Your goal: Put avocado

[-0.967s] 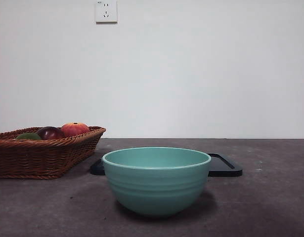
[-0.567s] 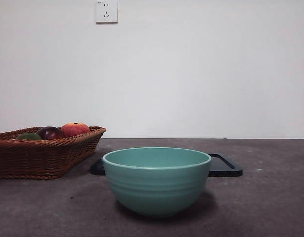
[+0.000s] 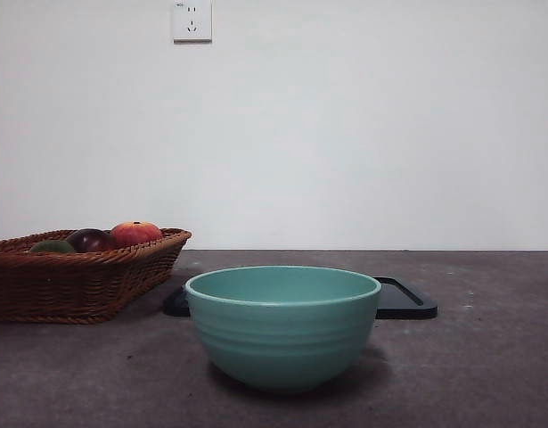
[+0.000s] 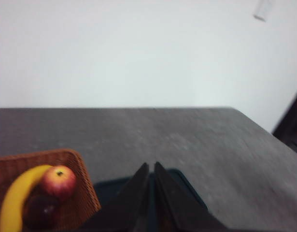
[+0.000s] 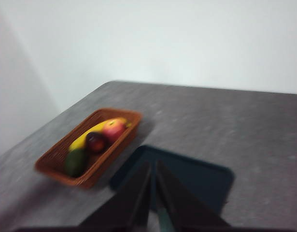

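The dull dark-green avocado (image 5: 76,162) lies in the wicker basket (image 5: 56,166), at the end away from the banana; in the front view only its top (image 3: 51,246) shows over the basket's rim (image 3: 86,285). It is out of the left wrist view. The teal bowl (image 3: 282,325) stands near and in the middle of the front view. My left gripper (image 4: 149,166) is shut and empty, high above the table, short of the black tray. My right gripper (image 5: 153,165) is shut and empty, also high above the table. Neither arm shows in the front view.
The basket also holds a dark maroon fruit (image 5: 95,142), a red-orange fruit (image 5: 113,129) and a yellow banana (image 5: 88,136). A black tray (image 5: 206,176) lies beside the basket and behind the bowl (image 3: 405,301). A wall socket (image 3: 192,20) is on the wall.
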Robot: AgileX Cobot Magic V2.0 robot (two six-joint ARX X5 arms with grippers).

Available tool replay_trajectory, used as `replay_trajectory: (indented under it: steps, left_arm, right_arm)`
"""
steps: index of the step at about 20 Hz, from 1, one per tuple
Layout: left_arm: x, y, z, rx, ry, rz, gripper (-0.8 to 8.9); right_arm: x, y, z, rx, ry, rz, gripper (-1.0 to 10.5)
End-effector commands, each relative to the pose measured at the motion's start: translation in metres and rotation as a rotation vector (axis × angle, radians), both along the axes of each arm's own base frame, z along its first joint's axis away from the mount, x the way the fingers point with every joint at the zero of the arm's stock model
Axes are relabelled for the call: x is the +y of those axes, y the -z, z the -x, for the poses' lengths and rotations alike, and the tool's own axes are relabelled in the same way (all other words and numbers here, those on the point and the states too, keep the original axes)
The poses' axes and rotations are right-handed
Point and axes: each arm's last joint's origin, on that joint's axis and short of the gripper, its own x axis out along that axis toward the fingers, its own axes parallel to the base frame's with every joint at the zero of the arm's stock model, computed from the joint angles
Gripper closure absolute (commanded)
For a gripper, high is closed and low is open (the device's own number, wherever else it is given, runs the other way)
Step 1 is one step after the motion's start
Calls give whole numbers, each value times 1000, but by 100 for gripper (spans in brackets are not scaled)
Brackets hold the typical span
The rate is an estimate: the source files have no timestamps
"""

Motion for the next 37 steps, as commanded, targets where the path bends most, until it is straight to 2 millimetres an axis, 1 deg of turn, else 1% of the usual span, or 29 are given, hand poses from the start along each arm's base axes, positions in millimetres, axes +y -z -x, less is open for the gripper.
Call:
replay_trajectory:
  steps: [1,5,9,15,17,19,22,23,24,25,26,27,37]
  left_arm:
    - [-1,-5,2,-49,51,-62,798]
    - [-2,-4,4,-44,67,-75,796]
    - [-1,-1,10,-21,68,-77,796]
    - [0,6,19,20,75,-110,781]
    - [0,7,21,23,79,-131,772]
    - [0,8,21,19,83,-150,693]
    - [0,8,21,16,83,-150,461]
    - [0,8,21,16,83,-150,364]
    - [0,8,21,16,83,-150,277]
    - [0,8,21,16,83,-150,224]
    - [0,8,21,16,83,-150,200]
    - [0,8,21,16,83,-150,198]
    - [0,9,20,32,78,-146,200]
  right_arm:
    - [1,-2,1,-16,-53,27,935]
    - [1,4,1,40,-61,40,935]
    - [1,10,5,89,-68,74,935]
    - [1,13,6,103,-54,96,935]
    - [0,13,5,107,-20,107,933]
    - [-1,13,5,108,11,117,860]
    - [-1,13,5,108,23,120,577]
    - [-1,13,5,111,33,121,484]
    - [-2,13,5,111,41,124,416]
    - [-2,13,4,111,43,125,382]
    - [-2,13,5,111,41,124,369]
    - [-1,13,5,111,40,125,369]
    - [-1,13,5,109,36,125,369]
